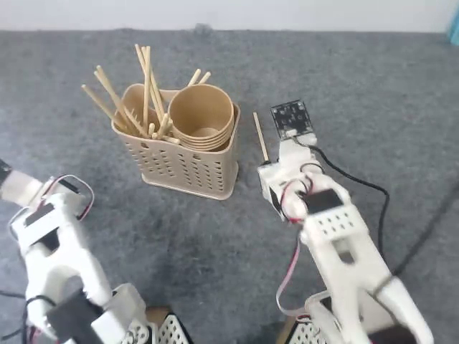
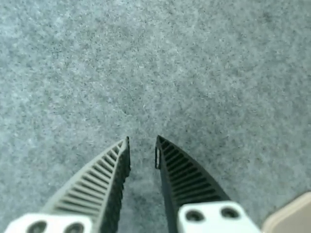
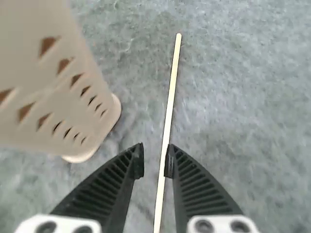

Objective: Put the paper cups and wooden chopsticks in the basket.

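Your right gripper [image 3: 154, 148] sits low over the grey carpet [image 1: 373, 86] with its jaws at a narrow gap, both still above the loose wooden chopstick [image 3: 171, 92]. They are not clamped: carpet shows between the stick and one jaw, while the other jaw only lines up with it in the view. The chopstick lies flat just beside the basket [image 1: 190, 168], apart from its wall, and only part of its length points away beyond the jaws.

The step in hand looks like lowering to the stick for the pinch. Close slowly, since a thin round stick may roll or get pushed sideways by the nearer jaw before the farther one arrives. A small shift to centre the stick first should give a squarer bite. The stick runs out both ways from the jaws, so expect a free end to droop or swing when you lift.

Raise it well above the rim before moving across. The stacked paper cups [image 1: 203, 115] fill the side of the basket nearer this arm, and the chopsticks already stowed [image 1: 147, 86] stand fanned in the farther side. Tip the stick toward upright and release it among those, watching that its far end does not snag them.

Your left gripper [image 2: 142, 141] hangs over bare carpet, jaws slightly parted and holding nothing.
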